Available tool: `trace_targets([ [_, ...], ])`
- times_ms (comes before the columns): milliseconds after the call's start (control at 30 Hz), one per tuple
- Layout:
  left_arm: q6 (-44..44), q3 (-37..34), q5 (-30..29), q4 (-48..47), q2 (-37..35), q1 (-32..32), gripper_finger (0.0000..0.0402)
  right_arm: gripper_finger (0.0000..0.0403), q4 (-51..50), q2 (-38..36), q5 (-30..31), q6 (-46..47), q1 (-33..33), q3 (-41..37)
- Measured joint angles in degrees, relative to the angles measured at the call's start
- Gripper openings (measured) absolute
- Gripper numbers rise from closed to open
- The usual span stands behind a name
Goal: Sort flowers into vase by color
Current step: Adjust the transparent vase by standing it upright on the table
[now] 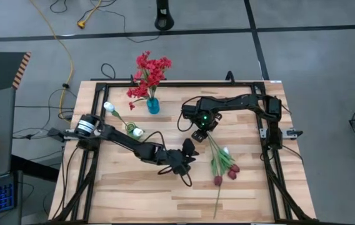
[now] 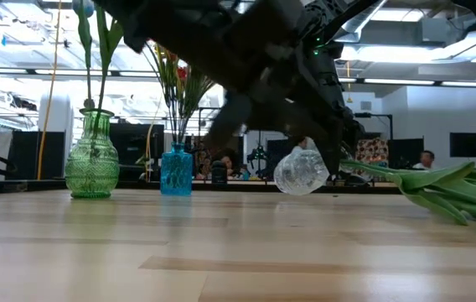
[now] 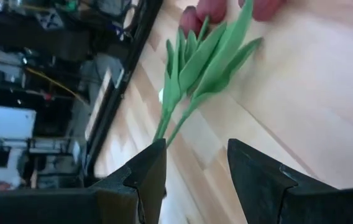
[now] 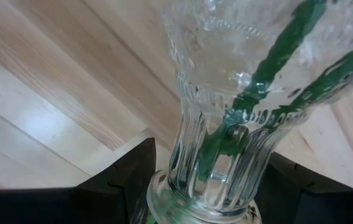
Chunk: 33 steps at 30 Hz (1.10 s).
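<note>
Right gripper [image 4: 204, 186] clasping clear ribbed vase [image 4: 226, 112], maroon tulips [image 1: 224, 172] lying flat, left gripper [image 3: 195, 174] parted, empty

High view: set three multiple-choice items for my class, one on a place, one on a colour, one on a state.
1. The red flowers stand in:
A a basket
B the blue vase
C a yellow vase
2. The tulips in the green vase are:
A white
B orange
C purple
3. The left gripper is:
A shut on a stem
B shut on a vase
C open, empty

Key:
1 B, their stems enter it.
2 A, pale heads show above it.
3 C, its fingers stand apart with nothing between.
</note>
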Motion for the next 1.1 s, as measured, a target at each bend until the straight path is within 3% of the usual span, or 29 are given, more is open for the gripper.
trace_targets([
  [367, 13.83, -0.02, -1.53, 12.09, 7.22, 1.05, 0.016, 0.024, -2.23, 0.0, 1.29, 0.0, -0.03, -0.04],
  [600, 9.24, -0.1, -2.66, 5.35, 7.34, 1.08, 0.016, 0.024, -2.27, -0.02, 0.16, -1.94, 0.22, -0.04],
  [800, 7.73, -0.06, 2.96, 5.82, 7.25, 1.53, 0.016, 0.024, -2.47, -0.02, 0.14, -4.46, 1.44, -0.04],
  [1100, 14.99, -0.06, -0.41, 0.08, 7.23, 2.26, 0.016, 0.0241, -2.01, -0.02, 0.17, -5.62, 1.95, -0.04],
])
